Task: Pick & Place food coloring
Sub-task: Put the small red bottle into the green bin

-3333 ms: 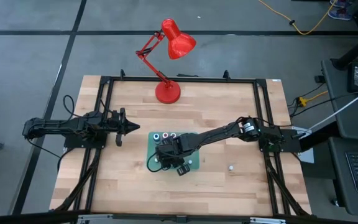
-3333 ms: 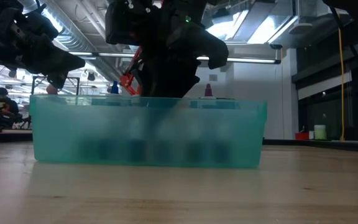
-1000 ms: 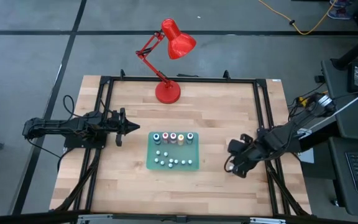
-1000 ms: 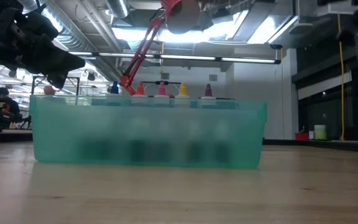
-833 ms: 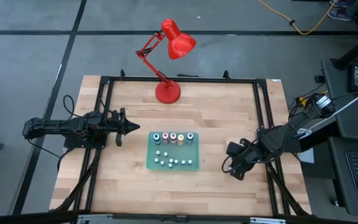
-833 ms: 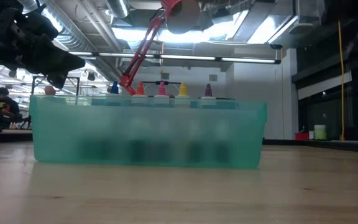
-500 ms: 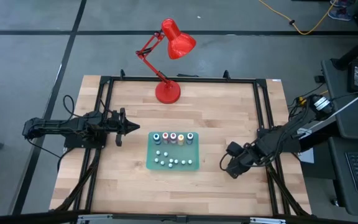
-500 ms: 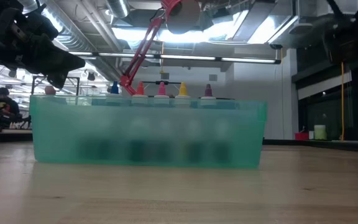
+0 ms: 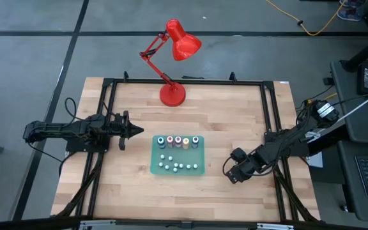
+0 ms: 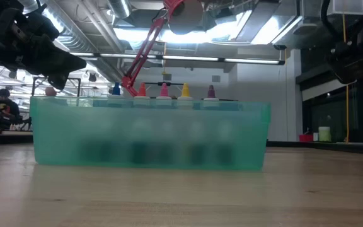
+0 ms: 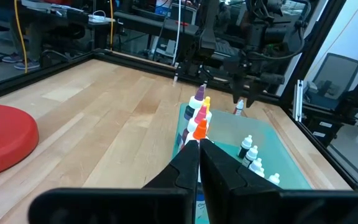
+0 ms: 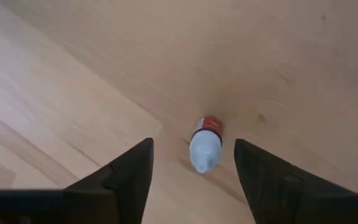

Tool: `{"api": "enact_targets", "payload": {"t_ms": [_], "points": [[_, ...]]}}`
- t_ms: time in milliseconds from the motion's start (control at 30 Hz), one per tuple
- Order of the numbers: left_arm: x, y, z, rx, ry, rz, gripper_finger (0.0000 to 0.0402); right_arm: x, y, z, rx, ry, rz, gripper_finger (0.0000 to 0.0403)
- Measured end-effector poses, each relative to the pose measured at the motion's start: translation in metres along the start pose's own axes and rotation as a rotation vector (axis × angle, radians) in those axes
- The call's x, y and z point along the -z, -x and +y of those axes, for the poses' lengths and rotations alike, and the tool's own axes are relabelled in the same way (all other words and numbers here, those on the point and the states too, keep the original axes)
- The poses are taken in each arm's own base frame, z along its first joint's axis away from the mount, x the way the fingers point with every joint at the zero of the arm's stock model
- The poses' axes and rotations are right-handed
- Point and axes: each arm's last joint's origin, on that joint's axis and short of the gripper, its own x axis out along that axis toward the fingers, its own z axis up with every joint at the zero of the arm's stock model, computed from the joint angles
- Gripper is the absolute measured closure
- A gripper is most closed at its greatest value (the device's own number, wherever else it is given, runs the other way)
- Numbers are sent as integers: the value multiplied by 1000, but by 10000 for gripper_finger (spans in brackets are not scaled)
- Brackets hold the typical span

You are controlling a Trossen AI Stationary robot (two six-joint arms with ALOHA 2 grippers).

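Right gripper point(image 12: 191, 180), having left the green tray point(image 9: 154, 167) and swung to its right, now hangs with fingers spread around a lone upright food coloring bottle point(image 12: 204, 144), so another pickup looks imminent; left gripper point(image 9: 127, 127) waits pinched shut left of the tray.

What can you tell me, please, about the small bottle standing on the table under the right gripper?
The small bottle looks like plastic, with a pale tapered cap and a dark red band or body behind it. It stands upright on the bare wooden table, alone, apart from the green tray. The right gripper hangs above it with fingers open to either side, not touching it.
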Motion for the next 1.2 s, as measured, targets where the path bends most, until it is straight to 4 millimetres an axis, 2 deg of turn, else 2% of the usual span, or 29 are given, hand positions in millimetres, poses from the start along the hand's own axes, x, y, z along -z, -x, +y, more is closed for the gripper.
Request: {"api": "enact_targets", "payload": {"t_ms": [433,867,1033,1200], "points": [[0,0,0,0,0,0,390,1,0,-4,46,-52,30,270],[0,0,0,0,0,0,389,-1,-8,-8,25,-60,21,314],[0,0,0,0,0,0,391,-7,-2,1,-21,-64,18,339],[0,0,0,0,0,0,393,-23,17,23,-119,-39,42,332]]}}
